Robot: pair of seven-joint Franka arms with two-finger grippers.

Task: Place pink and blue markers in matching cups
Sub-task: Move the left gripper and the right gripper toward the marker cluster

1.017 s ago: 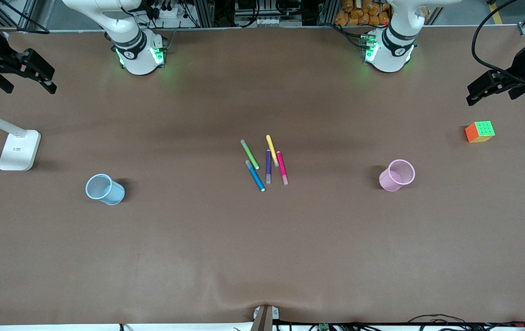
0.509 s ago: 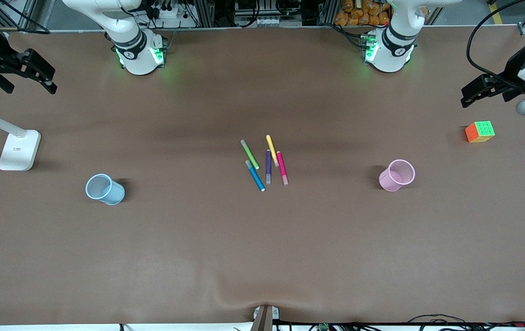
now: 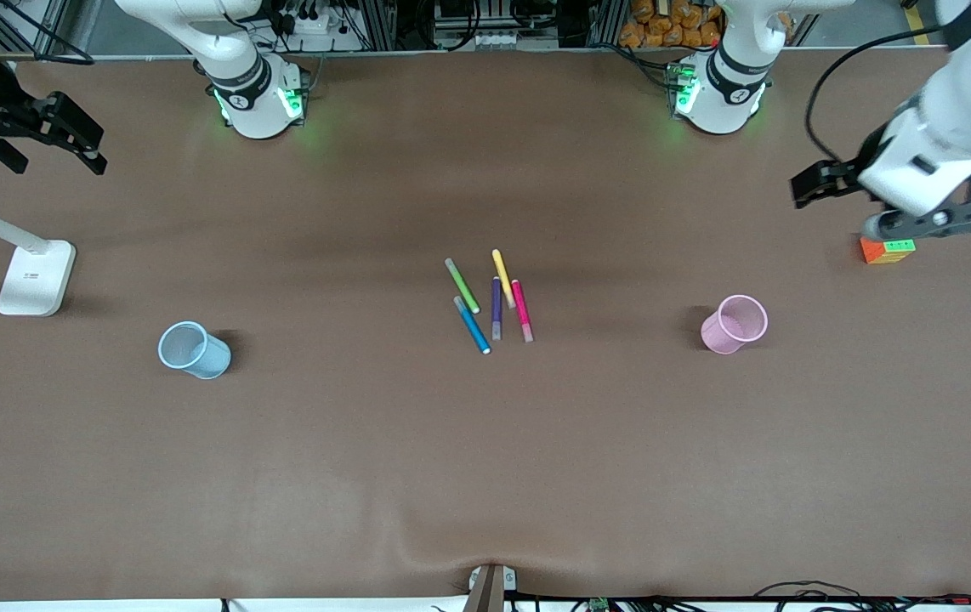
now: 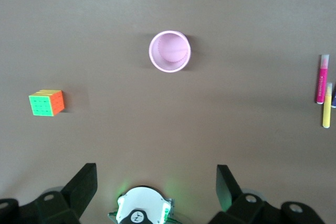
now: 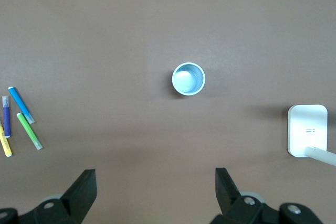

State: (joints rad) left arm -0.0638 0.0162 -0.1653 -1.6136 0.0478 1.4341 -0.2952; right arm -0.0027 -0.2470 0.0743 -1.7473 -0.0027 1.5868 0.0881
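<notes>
The pink marker and the blue marker lie flat in a small cluster of pens at mid-table. The pink cup stands toward the left arm's end, and the blue cup stands toward the right arm's end. Both cups are upright and hold nothing. My left gripper hangs open and empty high over the table beside the cube. Its wrist view shows the pink cup and the pink marker. My right gripper waits open at its own end. Its wrist view shows the blue cup and the blue marker.
Purple, green and yellow pens lie among the task markers. A colourful cube sits near the left arm's end, partly covered by the left hand. A white lamp base stands at the right arm's end.
The left arm has swung in from the table's end toward the middle and now covers part of the cube. The right arm has hardly moved. Markers and cups lie as before.
</notes>
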